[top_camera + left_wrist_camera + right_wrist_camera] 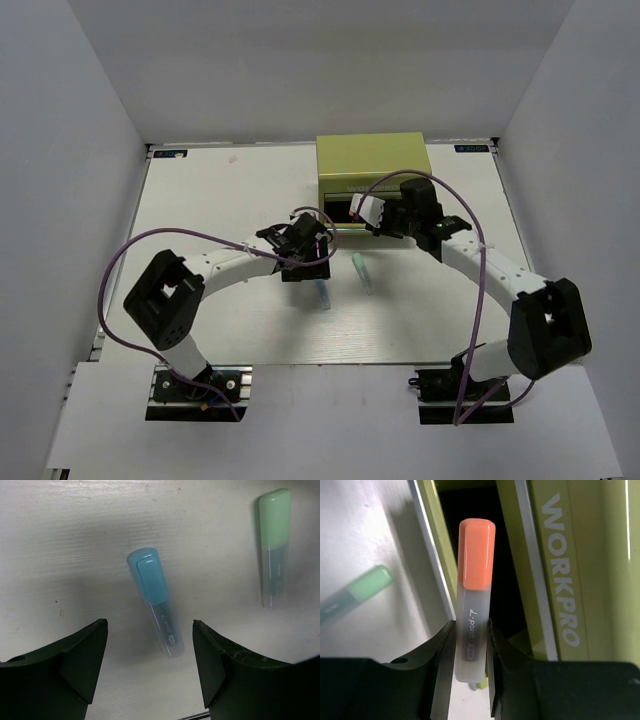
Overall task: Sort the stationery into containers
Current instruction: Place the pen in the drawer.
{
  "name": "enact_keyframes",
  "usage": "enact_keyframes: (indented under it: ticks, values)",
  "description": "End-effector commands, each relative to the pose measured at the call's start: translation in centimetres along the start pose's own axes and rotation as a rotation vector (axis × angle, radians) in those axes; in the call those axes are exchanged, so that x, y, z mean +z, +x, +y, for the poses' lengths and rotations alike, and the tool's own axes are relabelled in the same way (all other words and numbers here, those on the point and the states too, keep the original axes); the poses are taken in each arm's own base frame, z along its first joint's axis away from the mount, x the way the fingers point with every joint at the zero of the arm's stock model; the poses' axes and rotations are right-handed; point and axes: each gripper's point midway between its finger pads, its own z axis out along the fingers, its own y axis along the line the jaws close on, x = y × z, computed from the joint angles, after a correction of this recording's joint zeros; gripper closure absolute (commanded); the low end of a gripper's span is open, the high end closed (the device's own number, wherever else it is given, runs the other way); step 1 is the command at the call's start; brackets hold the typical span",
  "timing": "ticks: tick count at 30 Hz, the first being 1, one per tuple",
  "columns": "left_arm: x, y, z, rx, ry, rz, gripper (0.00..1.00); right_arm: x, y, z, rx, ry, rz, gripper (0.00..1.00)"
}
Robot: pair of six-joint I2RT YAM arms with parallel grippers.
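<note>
Right claw (470, 640) is drawn narrow on a short clear plastic marker with an orange cap (476, 580). Its 2 dark fingers (440, 655) press the clear barrel low down, and the cap end points away from the wrist. In the right wrist view the cap shows against the dark inside of an open drawer (507, 580) of the olive-green metal tool chest (590, 530), whose front carries the pale lettering WORKPRO. Which of the 2 drawers this is cannot be told. From above, this claw sits right at the chest's front, at the far side of the white table (200, 200).

Left claw (150, 650) stands wide with nothing gripped. It hangs over a short clear marker with a blue cap (155, 600), which lies flat on the table. The 2 fingers sit on either side of the barrel end and are apart from it.

A short clear marker with a green cap (274, 545) lies flat near the blue one, roughly parallel and not touching. In the top view both lie on the table in front of the chest, between the 2 arms.
</note>
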Motion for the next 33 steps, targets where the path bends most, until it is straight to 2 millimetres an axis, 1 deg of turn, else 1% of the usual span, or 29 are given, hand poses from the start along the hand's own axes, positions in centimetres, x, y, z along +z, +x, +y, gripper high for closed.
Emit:
enact_keyframes:
  ticks: [1,2,3,4,5,6,7,9,10,13,14,15,16,17,18,19,20,22,23,24,25,26,27,28,29,30,31,32,33]
  values:
    - [-0.5,-0.5,-0.6,-0.020,-0.024,-0.013,0.21,0.3,-1.6,-4.8,-0.157,0.115,-0.023,0.97]
    - [-0.6,-0.6,-0.7,-0.020,-0.025,-0.012,0.20,0.7,-1.6,-5.4,-0.165,0.124,-0.021,0.97]
    - [-0.3,-0.5,-0.5,-0.029,-0.040,-0.010,0.20,0.9,-1.5,-5.5,-0.183,0.121,-0.012,0.97]
    - [-0.3,0.0,-0.7,-0.028,-0.041,-0.001,0.20,1.4,-1.3,-5.5,-0.184,0.114,-0.007,0.95]
    - [-0.1,-0.2,-0.7,-0.027,-0.049,-0.006,0.20,1.6,-1.1,-5.7,-0.187,0.115,-0.002,0.95]
    - [0.1,0.1,-0.4,-0.035,-0.064,0.008,0.20,2.0,-0.7,-5.7,-0.188,0.108,0.007,0.93]
    - [0.1,0.4,-0.7,-0.026,-0.060,0.011,0.20,2.2,-0.7,-5.9,-0.192,0.110,0.009,0.86]
    - [0.6,0.5,-0.5,-0.031,-0.081,0.019,0.20,2.8,-0.2,-5.8,-0.192,0.095,0.021,0.78]
    - [0.5,0.8,-0.8,-0.033,-0.077,0.021,0.20,2.9,0.1,-5.8,-0.186,0.091,0.028,0.67]
    - [0.8,1.0,-0.6,-0.031,-0.085,0.028,0.20,3.2,0.7,-5.7,-0.150,0.086,0.042,0.56]
    - [0.9,1.1,-1.0,-0.023,-0.081,0.030,0.20,3.1,0.8,-5.8,-0.140,0.092,0.045,0.54]
    - [1.0,1.0,-0.9,-0.022,-0.089,0.021,0.20,3.0,0.6,-6.1,-0.134,0.098,0.042,0.52]
    - [0.9,0.7,-1.2,-0.024,-0.083,0.015,0.20,2.6,0.3,-6.2,-0.103,0.105,0.030,0.50]
    - [1.2,0.9,-1.0,-0.022,-0.092,0.023,0.20,2.3,0.2,-6.4,-0.091,0.111,0.026,0.48]
    - [1.2,0.8,-0.9,-0.021,-0.099,0.016,0.20,2.2,0.0,-6.1,-0.077,0.097,0.014,0.47]
    - [1.6,1.0,-0.7,-0.030,-0.108,0.023,0.22,1.3,-0.7,-6.6,-0.046,0.113,-0.004,0.47]
    - [1.5,1.2,-0.6,-0.029,-0.115,0.029,0.24,1.0,-0.6,-6.2,0.008,0.096,-0.014,0.47]
    - [1.8,0.9,-0.7,-0.039,-0.122,0.021,0.26,-0.3,-1.5,-5.8,0.072,0.081,-0.055,0.47]
    - [1.9,0.9,-0.7,-0.037,-0.130,0.028,0.27,-0.9,-2.2,-5.3,0.135,0.065,-0.094,0.47]
    - [1.8,0.4,-0.9,-0.047,-0.129,0.012,0.27,-1.3,-2.4,-5.2,0.153,0.064,-0.108,0.47]
    - [2.4,1.1,-0.4,-0.053,-0.155,0.034,0.28,-3.0,-3.0,-4.9,0.162,0.080,-0.135,0.47]
    - [2.4,1.2,-0.4,-0.042,-0.169,0.034,0.28,-3.2,-3.5,-4.3,0.209,0.060,-0.165,0.47]
    - [2.5,1.0,-0.5,-0.052,-0.180,0.030,0.28,-3.4,-3.0,-3.6,0.231,0.053,-0.165,0.47]
    - [3.1,1.3,-0.2,-0.048,-0.198,0.046,0.28,-4.3,-3.4,-3.2,0.233,0.059,-0.183,0.47]
    - [3.2,1.4,0.0,-0.055,-0.218,0.049,0.28,-4.5,-3.6,-2.7,0.262,0.048,-0.200,0.47]
    - [3.5,1.4,-0.1,-0.055,-0.220,0.051,0.28,-4.6,-3.2,-2.1,0.277,0.044,-0.198,0.47]
    - [3.7,1.1,-0.4,-0.065,-0.217,0.048,0.28,-5.3,-3.6,-2.2,0.283,0.056,-0.215,0.47]
    - [4.0,1.2,-0.2,-0.061,-0.234,0.050,0.30,-5.2,-3.3,-1.4,0.301,0.044,-0.210,0.47]
    - [4.2,1.5,0.1,-0.068,-0.249,0.062,0.31,-5.5,-3.1,-1.5,0.307,0.057,-0.212,0.47]
